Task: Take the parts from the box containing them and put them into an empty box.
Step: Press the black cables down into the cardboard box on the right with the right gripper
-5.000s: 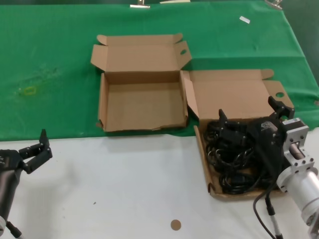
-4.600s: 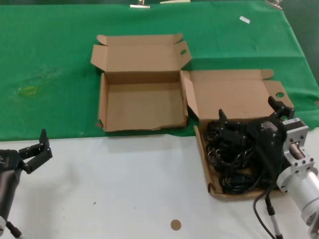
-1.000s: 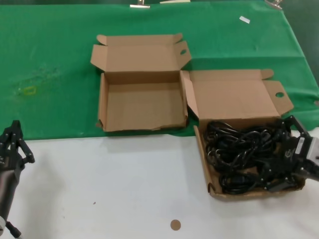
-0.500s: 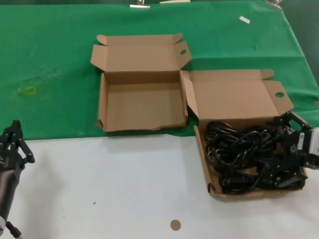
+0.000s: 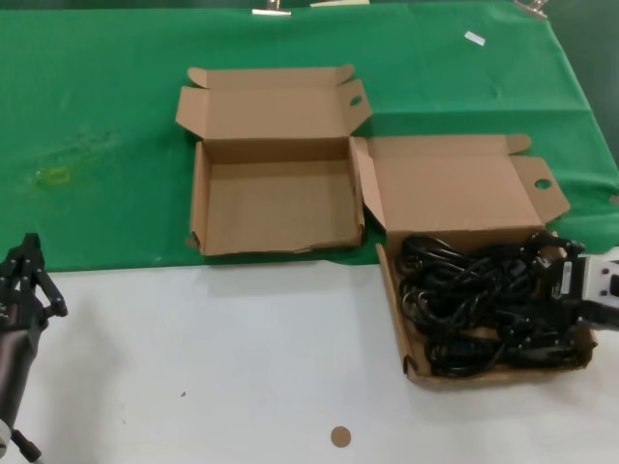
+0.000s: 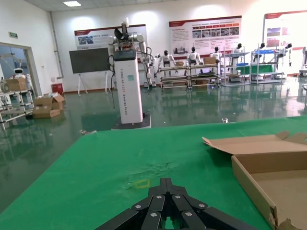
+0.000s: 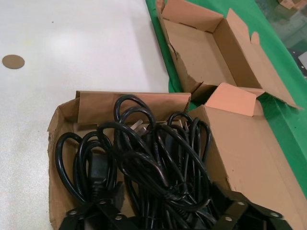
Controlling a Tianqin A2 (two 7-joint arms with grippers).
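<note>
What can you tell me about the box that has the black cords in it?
The box with the cords is shallow brown cardboard, lid hinged open and leaning back, with a holed tab on its side. It sits at the robot's right, straddling the green cloth and white table, its lid corner against the empty box. Tangled black power cords fill its tray. The right end effector is down among them at the tray's outer edge, fingers spread in the wrist view.

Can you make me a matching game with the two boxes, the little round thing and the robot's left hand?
Things:
1. full box
2. empty box
3. brown disc
4. left gripper

Places:
A. wholly on green cloth
B. near edge of white table
C. holds black cords
D. table's left edge

Pairs: 1-C, 2-A, 3-B, 4-D
</note>
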